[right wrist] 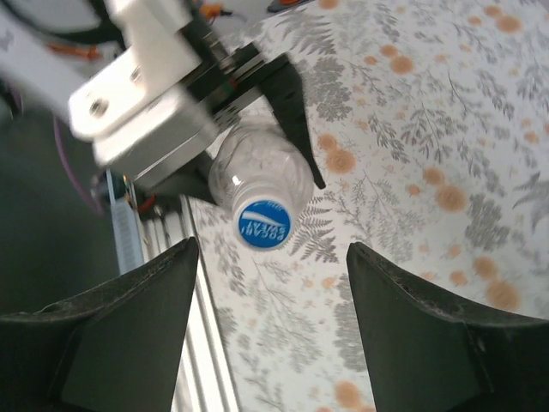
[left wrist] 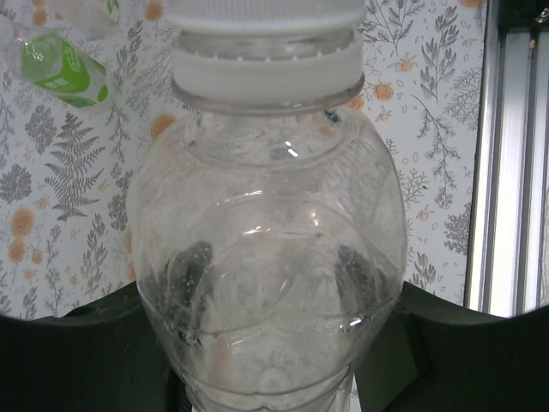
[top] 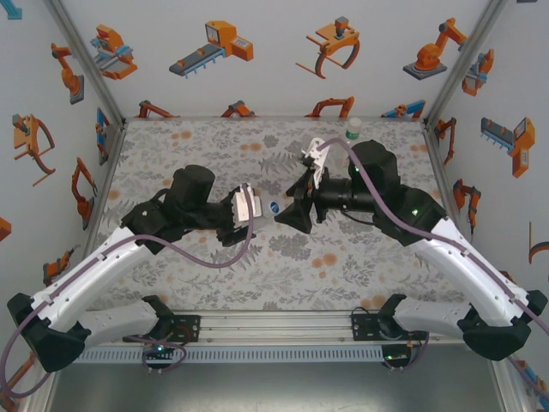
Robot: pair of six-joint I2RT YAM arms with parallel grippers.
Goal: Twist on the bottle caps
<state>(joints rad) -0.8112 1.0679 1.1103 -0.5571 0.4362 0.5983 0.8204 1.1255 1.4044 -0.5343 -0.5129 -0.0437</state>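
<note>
My left gripper point(top: 244, 209) is shut on a clear bottle point(top: 250, 204) and holds it on its side above the table, neck pointing right. In the left wrist view the bottle point(left wrist: 270, 257) is close up, the dark fingers point(left wrist: 190, 279) pressing its lower body and its cap point(left wrist: 266, 51) seated on the neck. The cap's blue top point(right wrist: 264, 225) faces my right gripper point(right wrist: 273, 257), which stands open just short of it with nothing between its fingers. From above, that cap point(top: 272, 207) sits between the two grippers, with the right gripper point(top: 288, 209) close beside it.
A short green bottle point(top: 352, 129) stands by the back wall; it also shows at the upper left of the left wrist view point(left wrist: 62, 64). The aluminium rail point(top: 274, 326) runs along the near edge. Patterned walls close in the table on three sides.
</note>
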